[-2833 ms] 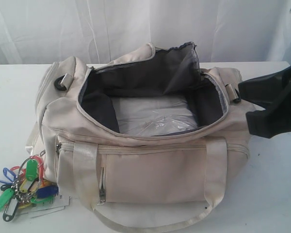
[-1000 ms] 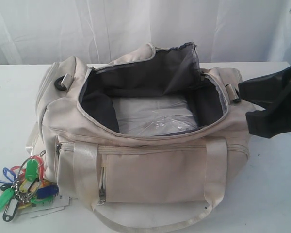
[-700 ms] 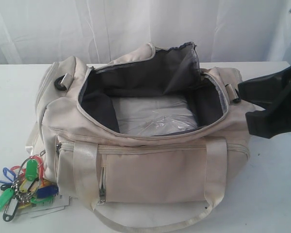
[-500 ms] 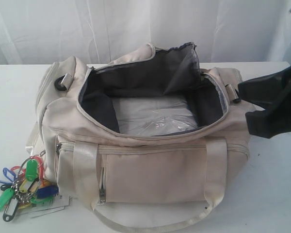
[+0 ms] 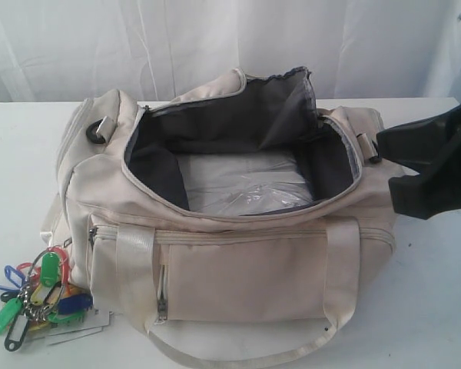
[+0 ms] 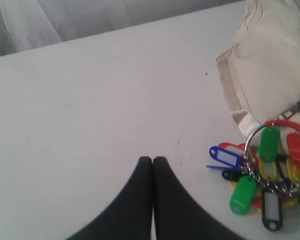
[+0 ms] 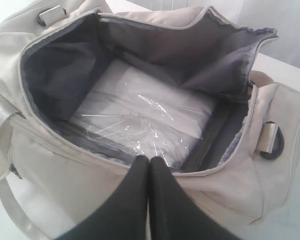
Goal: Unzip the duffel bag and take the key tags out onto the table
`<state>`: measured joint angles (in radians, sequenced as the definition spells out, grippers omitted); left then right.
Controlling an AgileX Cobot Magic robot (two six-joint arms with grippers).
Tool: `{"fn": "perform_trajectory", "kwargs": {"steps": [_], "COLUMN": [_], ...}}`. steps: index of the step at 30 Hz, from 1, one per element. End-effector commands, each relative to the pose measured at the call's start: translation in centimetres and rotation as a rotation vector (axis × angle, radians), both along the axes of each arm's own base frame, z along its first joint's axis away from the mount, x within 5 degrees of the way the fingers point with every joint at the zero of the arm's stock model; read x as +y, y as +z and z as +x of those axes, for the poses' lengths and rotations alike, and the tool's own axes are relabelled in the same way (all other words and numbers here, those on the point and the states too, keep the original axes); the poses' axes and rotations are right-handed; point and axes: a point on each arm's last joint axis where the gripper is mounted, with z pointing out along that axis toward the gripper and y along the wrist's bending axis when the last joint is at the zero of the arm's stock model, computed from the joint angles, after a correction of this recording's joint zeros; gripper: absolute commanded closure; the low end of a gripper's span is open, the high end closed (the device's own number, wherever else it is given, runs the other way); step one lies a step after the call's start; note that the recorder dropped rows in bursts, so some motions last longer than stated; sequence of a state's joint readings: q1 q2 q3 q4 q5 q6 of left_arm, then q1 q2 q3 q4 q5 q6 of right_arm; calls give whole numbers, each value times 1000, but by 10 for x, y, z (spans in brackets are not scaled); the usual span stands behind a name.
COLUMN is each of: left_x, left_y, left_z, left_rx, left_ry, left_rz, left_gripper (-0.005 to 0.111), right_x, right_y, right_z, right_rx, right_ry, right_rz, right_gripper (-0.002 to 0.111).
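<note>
The cream duffel bag (image 5: 238,261) stands on the white table (image 5: 438,307) with its top zipper undone and the flap folded back, so the dark grey lining shows. The key tags (image 5: 38,296), a bunch in green, blue, yellow and red on metal rings, lie on the table by the bag's left end; in the left wrist view the key tags (image 6: 262,172) rest beside the duffel bag (image 6: 272,65). My left gripper (image 6: 152,160) is shut and empty, above bare table to the side of the tags. My right gripper (image 7: 149,160) is shut and empty over the bag's rim (image 7: 210,172).
A clear plastic-wrapped white insert (image 5: 242,184) lies on the bag's floor. A white paper label (image 5: 81,327) sits under the tags. The right arm's dark body (image 5: 434,165) hangs at the bag's right end. A white curtain (image 5: 215,38) closes off the back.
</note>
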<state>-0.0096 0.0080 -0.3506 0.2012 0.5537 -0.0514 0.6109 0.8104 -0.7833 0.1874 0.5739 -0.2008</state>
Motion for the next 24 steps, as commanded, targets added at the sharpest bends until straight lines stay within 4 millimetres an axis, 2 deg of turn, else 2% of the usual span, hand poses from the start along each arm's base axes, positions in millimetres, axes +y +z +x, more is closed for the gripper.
{"fn": "perform_trajectory", "kwargs": {"steps": [1,8,9,11,13,24], "left_x": [-2,-5,-5,-3,-2,-3], "left_y": [-21,-78,-78,-90,-93,-88], "left_z": [15,29,29,24,23,25], "left_rx": [-95,-62,-66,77,115,47], "left_ry": [-29,-55,-55,-37,-31,-40], "left_rz": [10,13,13,10,16,17], "left_gripper": [107,107,107,107,107,107], "right_x": [0,0,0,0,0,0], "right_y": [-1,-1,-1,-1,-1,-1], "right_z": [0,0,0,0,0,0], "right_rx": [6,6,6,6,6,6], "right_ry": [-3,-3,-3,-3,-3,-3], "right_rz": [6,6,6,6,6,6], "right_gripper": [108,108,108,108,108,108]}}
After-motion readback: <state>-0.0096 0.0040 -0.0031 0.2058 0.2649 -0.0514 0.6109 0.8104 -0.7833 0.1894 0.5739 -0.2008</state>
